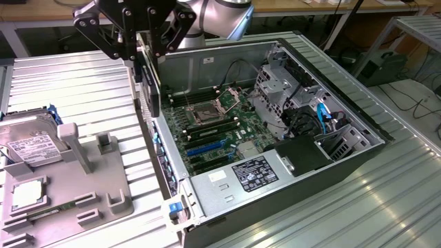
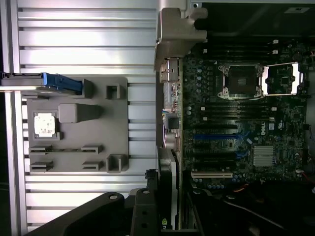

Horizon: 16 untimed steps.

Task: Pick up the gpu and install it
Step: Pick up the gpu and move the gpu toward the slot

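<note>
Black and thin, the flat rectangular gpu card hangs on edge from the black multi-link gripper, whose fingers pinch its upper part. Its long axis runs level, along the wall of the open grey sheet-metal computer case on the exterior view's left. It is held in the air beside the green motherboard, seated in no slot. On the ribbed aluminium table lies a matte grey moulded parts holder — a boxy silver hard drive with a white label stands in it.
</note>
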{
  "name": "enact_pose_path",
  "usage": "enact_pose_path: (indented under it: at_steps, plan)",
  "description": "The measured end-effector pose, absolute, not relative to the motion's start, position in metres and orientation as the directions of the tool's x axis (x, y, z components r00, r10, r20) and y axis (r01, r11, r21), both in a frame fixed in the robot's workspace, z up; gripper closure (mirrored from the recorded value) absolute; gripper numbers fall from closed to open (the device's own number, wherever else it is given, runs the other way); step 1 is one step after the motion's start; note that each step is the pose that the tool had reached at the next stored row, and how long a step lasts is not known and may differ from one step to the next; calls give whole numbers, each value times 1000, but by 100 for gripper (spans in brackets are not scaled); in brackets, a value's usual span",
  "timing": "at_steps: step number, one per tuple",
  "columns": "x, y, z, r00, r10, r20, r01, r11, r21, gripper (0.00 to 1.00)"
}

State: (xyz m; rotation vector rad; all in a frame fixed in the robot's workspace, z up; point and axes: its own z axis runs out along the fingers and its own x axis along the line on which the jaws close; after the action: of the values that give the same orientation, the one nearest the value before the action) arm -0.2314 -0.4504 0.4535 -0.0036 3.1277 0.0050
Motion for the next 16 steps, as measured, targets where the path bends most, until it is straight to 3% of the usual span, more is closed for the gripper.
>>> enact_pose_path:
  at_steps: [16]
  plan:
    - [-218,-450,453,-1000,-2,-14,-2,1000,3,72]
